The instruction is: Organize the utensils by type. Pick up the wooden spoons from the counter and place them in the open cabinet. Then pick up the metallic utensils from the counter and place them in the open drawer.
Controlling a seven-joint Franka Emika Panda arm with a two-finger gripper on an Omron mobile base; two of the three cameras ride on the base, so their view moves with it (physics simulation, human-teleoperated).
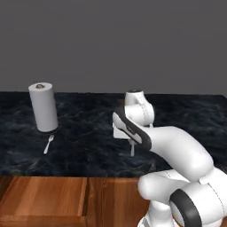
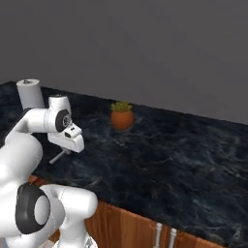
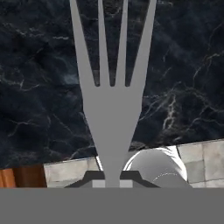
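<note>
1. Currently the pincer (image 3: 112, 183) is closed on a silver fork (image 3: 112, 100), gripping its handle; the tines point away from the hand.
2. Held fork hangs above the black marble table (image 1: 88, 146), clear of the surface.
3. Second fork (image 1: 48, 144) lies on the table, just in front of the paper towel roll (image 1: 43, 107).
4. Open drawer (image 1: 44, 199) sits below the table edge.
5. Potted plant (image 2: 121, 116) stands on the table, well apart.

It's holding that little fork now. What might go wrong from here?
1. The fingers pinch the held fork only at its handle end, so it might twist or slip out on the way to the open drawer.
2. Reaching later for the second fork, the arm could knock the paper towel roll beside it.
</note>
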